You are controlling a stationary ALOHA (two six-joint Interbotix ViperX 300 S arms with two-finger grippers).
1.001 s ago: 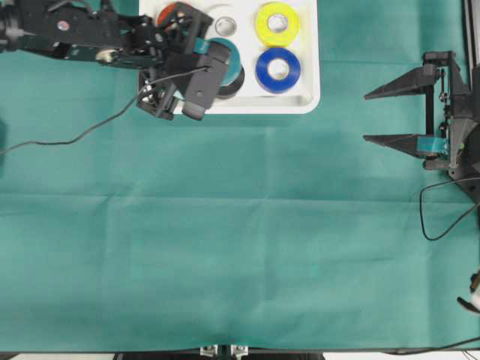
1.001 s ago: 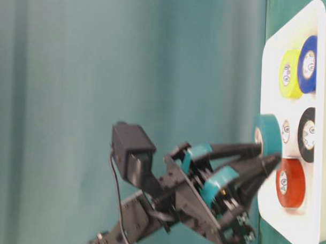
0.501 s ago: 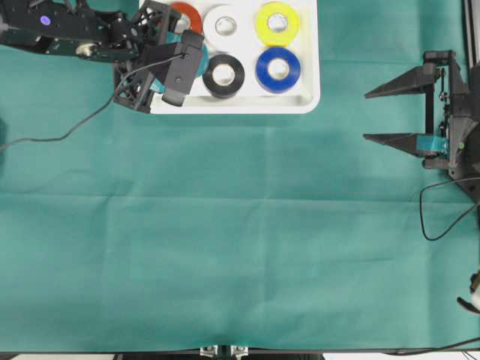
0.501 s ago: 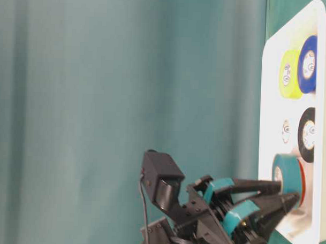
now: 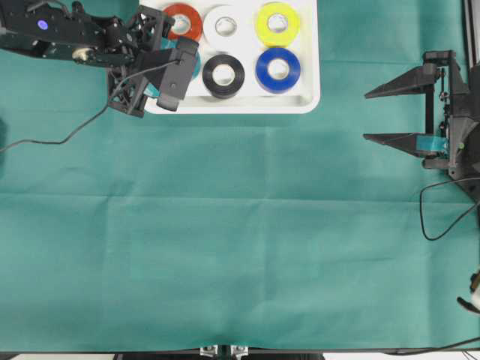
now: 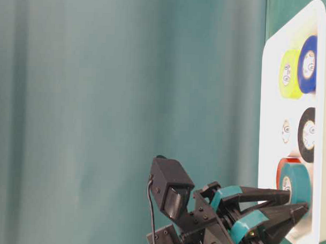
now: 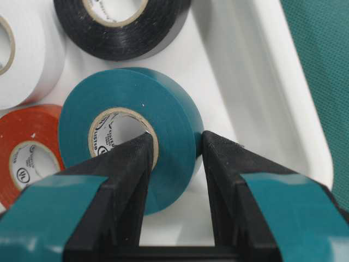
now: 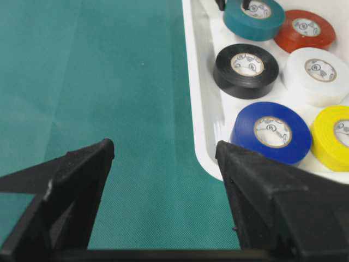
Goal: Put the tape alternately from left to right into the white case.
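Across the whole work surface a green cloth (image 5: 240, 247) is lying, creased in faint folds, and it is carrying everything else. At twelve o'clock of the overhead view, the white case (image 5: 307, 75) is sitting on it, a shallow tray with rounded corners.

The left arm (image 5: 67, 34) is reaching in from ten o'clock, its camera block hanging over the tray's near left corner. The right arm is resting at three o'clock, well apart from the case, and the right gripper (image 5: 390, 112) is standing with its jaws spread wide over bare cloth, holding nothing; in its own wrist view the two dark fingers (image 8: 71, 185) are framing cloth and the tray's edge.

Inside the case six rolls are lying in two rows. Along the far row the red tape (image 5: 182, 20), the white tape (image 5: 225, 25) and the yellow tape (image 5: 277, 22) are sitting side by side; along the near row the black tape (image 5: 223, 75) and the blue tape (image 5: 277, 69) are lying flat.

The left gripper (image 7: 174, 147) is clamping the teal tape (image 7: 131, 114) through its wall, one finger inside the cardboard core and one outside. That roll is sitting in the near left corner of the case, at six o'clock of the red roll, tilted; whether it is touching the floor cannot be told.
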